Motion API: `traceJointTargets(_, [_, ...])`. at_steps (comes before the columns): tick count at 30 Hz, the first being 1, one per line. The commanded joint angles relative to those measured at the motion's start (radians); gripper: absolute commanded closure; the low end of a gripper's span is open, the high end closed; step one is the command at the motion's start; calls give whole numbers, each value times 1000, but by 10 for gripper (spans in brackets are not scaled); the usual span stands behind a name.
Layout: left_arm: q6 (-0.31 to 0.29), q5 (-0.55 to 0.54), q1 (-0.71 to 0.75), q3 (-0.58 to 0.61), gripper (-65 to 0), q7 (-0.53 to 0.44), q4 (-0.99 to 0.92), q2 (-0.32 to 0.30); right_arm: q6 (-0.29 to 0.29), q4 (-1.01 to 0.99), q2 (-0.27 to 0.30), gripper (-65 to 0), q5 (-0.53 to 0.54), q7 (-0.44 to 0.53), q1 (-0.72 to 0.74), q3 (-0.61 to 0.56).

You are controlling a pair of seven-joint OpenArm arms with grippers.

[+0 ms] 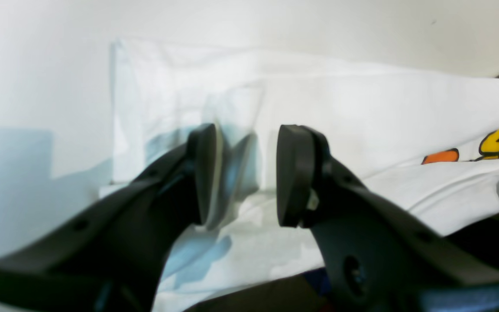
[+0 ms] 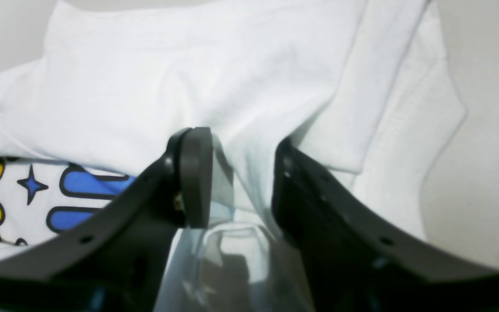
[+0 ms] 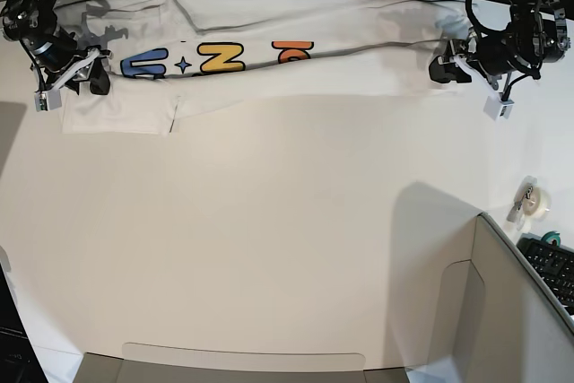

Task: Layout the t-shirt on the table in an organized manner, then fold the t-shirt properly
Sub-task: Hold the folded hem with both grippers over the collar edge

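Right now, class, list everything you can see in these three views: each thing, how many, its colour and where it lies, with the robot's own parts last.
White cotton t-shirt with blue, yellow and orange bubble letters: one, stretched in a long band along the far edge of the table, partly folded over its print.
Large white smooth table: one, under the shirt and filling most of the base view.
Grey box-like panel: one, near right corner of the base view.
Roll of tape: one, pale, on the table beside the panel.
Black keyboard: one, behind the panel, partly hidden.
Left gripper: one, black, jaws apart over the shirt's end.
Right gripper: one, black, jaws apart at the other end.
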Motion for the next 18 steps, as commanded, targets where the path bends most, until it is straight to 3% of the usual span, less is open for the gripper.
traceJointTargets(1, [-1,-13,-5,-8,-231,-9,14,-17,10,5,11,-208,-17,-37,10,2])
traceJointTargets(4, [-1,-13,-5,-6,-230,-9,14,-17,10,7,11,-177,-17,-48,13,2])
traceJointTargets(8, [-1,-13,-5,-8,-230,-10,14,-17,10,7,16,0,-22,-54,18,2])
traceJointTargets(18, [-1,-13,-5,-9,-230,-17,14,-18,10,5,74,0,-26,-53,18,2])
